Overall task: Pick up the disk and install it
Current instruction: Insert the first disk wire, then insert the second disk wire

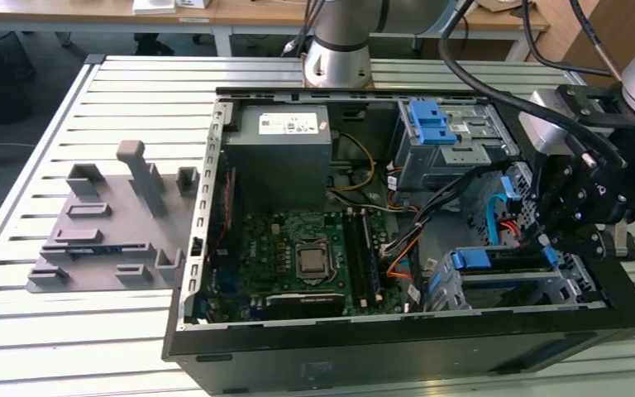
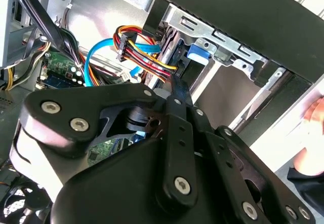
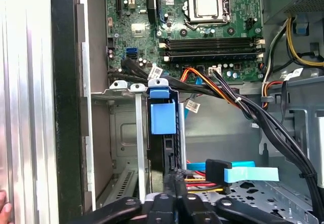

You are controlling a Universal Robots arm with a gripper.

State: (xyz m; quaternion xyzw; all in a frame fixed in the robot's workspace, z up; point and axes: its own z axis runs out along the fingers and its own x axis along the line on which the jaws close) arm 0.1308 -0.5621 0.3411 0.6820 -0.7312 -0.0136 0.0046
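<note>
The disk [image 1: 503,263] stands on edge in the drive cage at the front corner of the open computer case [image 1: 406,347], at the exterior view's right. Blue rails frame it. In the first wrist view its dark edge [image 3: 170,150] runs down from a blue tab [image 3: 163,115]. My black gripper [image 1: 546,240] hangs right over the disk's outer end. Its fingers are shut together [image 3: 174,178] at the disk's edge; I cannot tell whether they touch it. In the second wrist view the shut fingertips [image 2: 178,84] point at the blue tab [image 2: 198,51].
The grey stand [image 1: 108,223] sits on the slatted table at the exterior view's left. The case holds a power-supply box [image 1: 284,136], motherboard [image 1: 301,256] and upper drive cage [image 1: 450,132]. Cable bundles [image 3: 228,95] run beside the disk. A person's hand [image 2: 314,117] is close by.
</note>
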